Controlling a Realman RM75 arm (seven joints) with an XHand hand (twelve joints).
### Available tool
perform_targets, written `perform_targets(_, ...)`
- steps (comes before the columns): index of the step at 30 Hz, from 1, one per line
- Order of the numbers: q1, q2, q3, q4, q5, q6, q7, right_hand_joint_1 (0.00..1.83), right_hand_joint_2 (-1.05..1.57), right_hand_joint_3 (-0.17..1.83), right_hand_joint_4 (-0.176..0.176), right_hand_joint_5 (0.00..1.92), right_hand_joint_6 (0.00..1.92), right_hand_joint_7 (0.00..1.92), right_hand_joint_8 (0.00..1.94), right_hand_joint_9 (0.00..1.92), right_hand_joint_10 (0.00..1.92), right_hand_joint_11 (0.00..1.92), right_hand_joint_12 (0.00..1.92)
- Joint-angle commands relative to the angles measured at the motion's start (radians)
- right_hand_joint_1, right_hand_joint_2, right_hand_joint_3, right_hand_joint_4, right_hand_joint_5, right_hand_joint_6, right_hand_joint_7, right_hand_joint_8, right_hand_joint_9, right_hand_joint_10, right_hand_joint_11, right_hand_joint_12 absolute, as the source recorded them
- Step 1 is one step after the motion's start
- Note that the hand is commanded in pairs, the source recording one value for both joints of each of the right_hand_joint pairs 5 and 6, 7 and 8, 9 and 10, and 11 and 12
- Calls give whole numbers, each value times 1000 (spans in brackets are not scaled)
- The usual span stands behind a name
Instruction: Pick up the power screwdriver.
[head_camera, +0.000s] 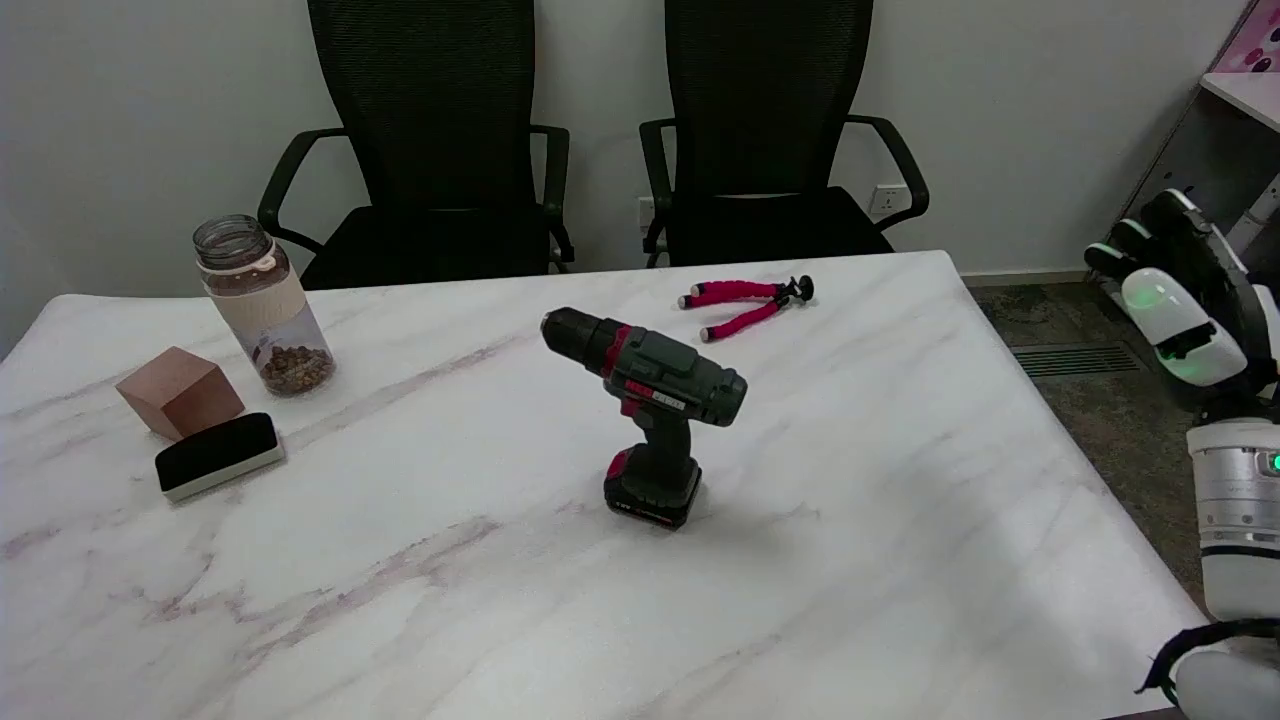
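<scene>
Head view: power screwdriver (650, 415) stands far from hand (1180, 290).

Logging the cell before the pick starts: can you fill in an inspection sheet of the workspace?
Surface: white marbled table, dry-looking, no spills seen.
Job's things: power screwdriver standing upright on its battery base mid-table, chuck pointing toward the picture's left, untouched.
Clutter: pink flexible tripod lying behind it; glass jar, wooden block and board eraser at the table's left.
Robot hand: right one in view above its arm segments at the picture's right edge.
Cables: nothing seen on the table.
Surroundings: two black office chairs behind the table, wall socket.
</scene>
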Motion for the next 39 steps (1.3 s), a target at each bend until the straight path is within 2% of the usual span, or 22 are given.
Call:
perform_targets(1, -60, 11, -24, 24, -221, -90, 112, 888, 251, 685, -138, 279, 279, 279, 279, 375, 375, 550, 550)
perform_targets(7, -3, 8, -73, 0, -248, -254, 112, 907, 205, 716, -126, 290, 290, 290, 290, 373, 373, 551, 551)
perform_targets(13, 70, 3, -129, 11, -305, -300, 113, 909, 60, 768, -95, 290, 290, 290, 290, 355, 355, 528, 528)
perform_targets(17, 91, -9, -163, -56, -354, -359, 108, 908, 42, 728, -82, 290, 290, 290, 290, 350, 350, 522, 522)
perform_targets(23, 144, -135, -160, -99, -477, -490, 100, 881, 10, 696, -59, 242, 242, 242, 242, 322, 322, 508, 508)
perform_targets(30, 255, -294, -186, -14, -586, -537, 100, 918, -142, 614, -41, 215, 215, 215, 215, 305, 305, 485, 485)
perform_targets(39, 364, -376, -274, 82, -590, -522, 56, 920, -172, 609, -12, 97, 97, 97, 97, 302, 302, 456, 456)
